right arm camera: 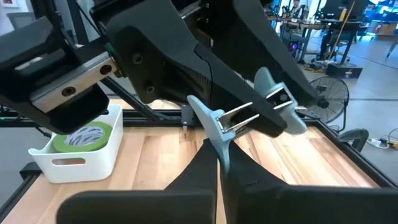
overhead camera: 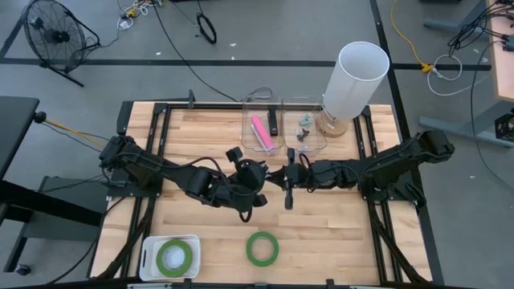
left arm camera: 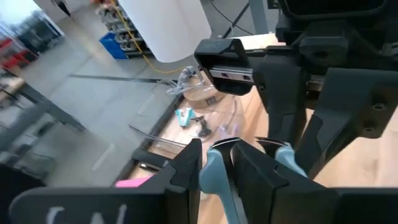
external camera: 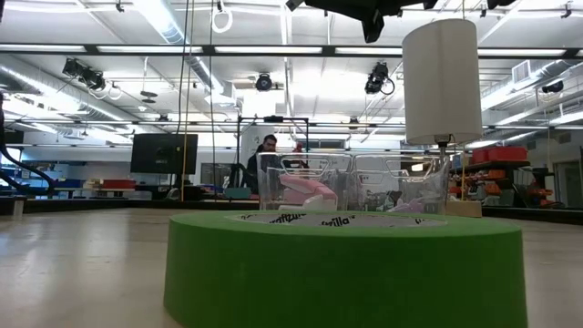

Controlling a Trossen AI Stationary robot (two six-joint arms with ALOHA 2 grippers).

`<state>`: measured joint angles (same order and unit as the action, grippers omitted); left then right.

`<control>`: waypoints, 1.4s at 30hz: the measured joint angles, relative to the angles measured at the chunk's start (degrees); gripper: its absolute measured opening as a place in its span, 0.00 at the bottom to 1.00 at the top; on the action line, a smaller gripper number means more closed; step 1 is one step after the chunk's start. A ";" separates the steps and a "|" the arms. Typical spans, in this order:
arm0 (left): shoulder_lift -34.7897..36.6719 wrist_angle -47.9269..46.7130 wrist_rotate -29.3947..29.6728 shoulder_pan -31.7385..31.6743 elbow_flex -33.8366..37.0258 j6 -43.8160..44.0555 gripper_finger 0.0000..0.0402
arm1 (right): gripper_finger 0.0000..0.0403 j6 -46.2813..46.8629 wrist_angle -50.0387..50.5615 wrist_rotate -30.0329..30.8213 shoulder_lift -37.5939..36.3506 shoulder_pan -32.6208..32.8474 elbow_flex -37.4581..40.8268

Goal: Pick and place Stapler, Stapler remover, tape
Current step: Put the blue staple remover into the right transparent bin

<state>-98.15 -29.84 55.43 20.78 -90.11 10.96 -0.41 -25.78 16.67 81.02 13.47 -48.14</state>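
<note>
High view: one left gripper (overhead camera: 255,191) and one right gripper (overhead camera: 291,178) meet nose to nose above the middle of the wooden table (overhead camera: 201,144). Two green tape rolls counted: one tape roll (overhead camera: 262,248) lies flat on the near boards, and a second roll (overhead camera: 175,256) lies inside one white bin (overhead camera: 148,258) at the near left corner. No pink-red roll can be made out. Two clear bins stand side by side at the far edge: the left-hand clear bin (overhead camera: 249,148) holds one pink stapler (overhead camera: 259,132), and the right-hand clear bin (overhead camera: 320,143) holds two small items too small to identify. One white cylinder (overhead camera: 354,79) stands just beside them.

Low view: the green roll on the boards fills the foreground. There is printing on its inner rim, only partly legible, ending "illa". One person (external camera: 266,157) shows far behind.

Left wrist view: the left fingers (left arm camera: 255,177) are part open on one blue stapler remover (left arm camera: 214,172), held clear of the table.

Right wrist view: the right fingers (right arm camera: 245,180) pinch the same remover at its lower wing, and the left gripper's tips sit on its other end. The binned roll shows beyond, and no label on it is readable.
</note>
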 joint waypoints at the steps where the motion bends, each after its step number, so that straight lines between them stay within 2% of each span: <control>1: -0.02 0.03 0.62 0.01 0.00 -0.99 0.23 | 0.00 -0.01 0.07 0.17 -0.01 -0.01 -0.02; 9: 0.43 1.57 2.67 0.02 0.11 -2.88 0.22 | 0.00 0.66 2.26 0.06 -0.13 -1.28 -0.19; 18: 5.21 1.56 3.27 1.14 0.00 -3.47 0.22 | 0.00 1.17 6.69 0.77 -1.35 -1.95 -0.04; 25: 7.97 -0.97 4.10 3.59 -0.01 -3.56 0.21 | 0.00 1.49 13.68 4.91 -4.02 -3.59 -0.04; 30: 8.04 -11.51 3.77 4.92 0.04 2.86 0.21 | 0.00 5.40 25.54 8.48 -7.56 -6.71 0.00; 37: 8.07 -35.38 3.25 6.34 0.55 25.20 0.21 | 0.00 10.21 36.48 11.41 -13.09 -13.29 0.00; 42: 8.07 -46.27 3.26 8.51 0.55 37.07 0.21 | 0.00 13.11 39.24 12.93 -14.33 -19.74 0.00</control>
<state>-90.08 -76.11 58.70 29.29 -89.56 48.03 12.70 13.46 29.60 66.69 -6.27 -48.14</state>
